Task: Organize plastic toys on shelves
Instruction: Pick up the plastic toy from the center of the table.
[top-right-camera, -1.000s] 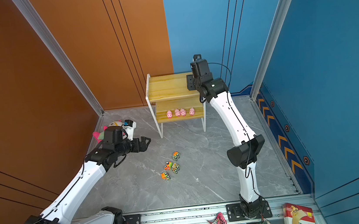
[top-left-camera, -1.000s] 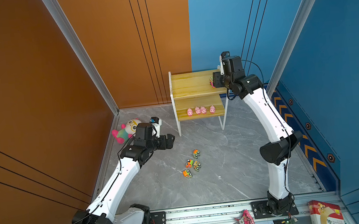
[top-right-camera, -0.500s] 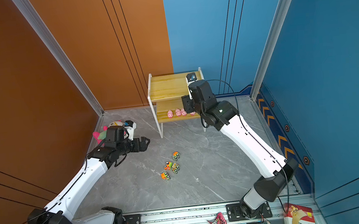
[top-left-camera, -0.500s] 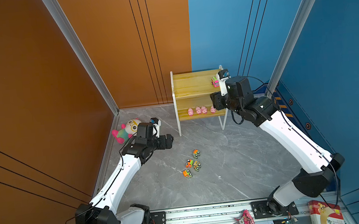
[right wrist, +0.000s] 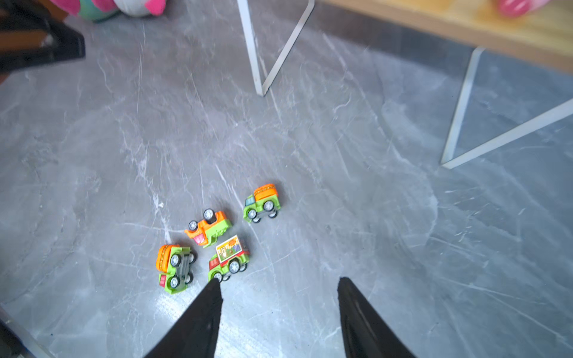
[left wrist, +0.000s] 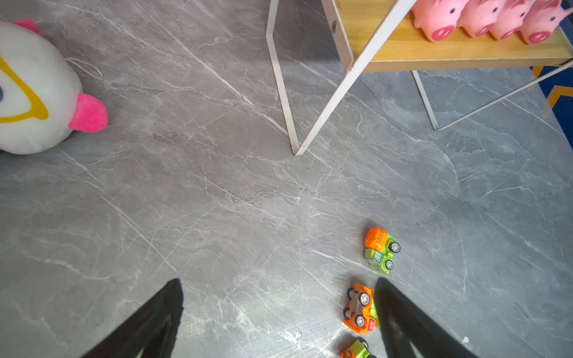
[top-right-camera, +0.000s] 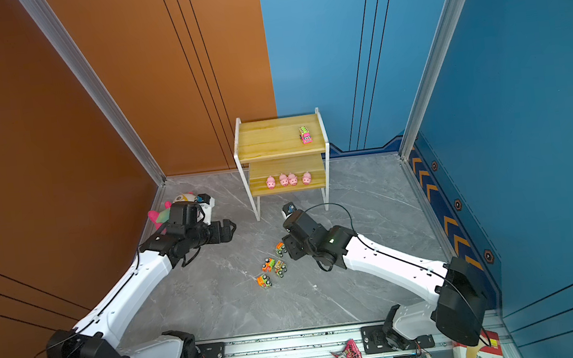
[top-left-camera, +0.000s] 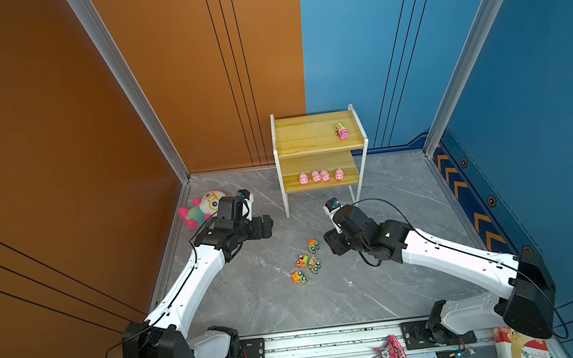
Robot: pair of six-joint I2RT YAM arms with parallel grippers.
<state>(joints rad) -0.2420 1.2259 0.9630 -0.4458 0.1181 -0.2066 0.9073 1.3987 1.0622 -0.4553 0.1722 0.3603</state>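
Pink truck (top-left-camera: 342,131) is now sitting by the right edge of the upper board (top-left-camera: 309,137), and the right gripper (right wrist: 279,280) — jaws apart, empty — is coming back down over four trucks (top-left-camera: 306,263) lying mid-floor, so four are waiting. Left gripper (left wrist: 278,280) is hovering wide apart, holding nothing. Motion is blurring the right wrist view, mostly along the shelf.

Light: bright and even, from above, in both top views.
Shadows: soft and small under the shelves (top-left-camera: 302,138) and toy trucks (left wrist: 379,251).
Floor (top-right-camera: 218,303): faint sheen.
Edges: wall posts (top-left-camera: 123,77) lean outward, wide-lens stretch.
Left wrist: you get a sharp view; the left gripper (left wrist: 279,285) fingers (left wrist: 155,319) are soft-edged.
Right wrist: your view is smeared, worst along the shelves.
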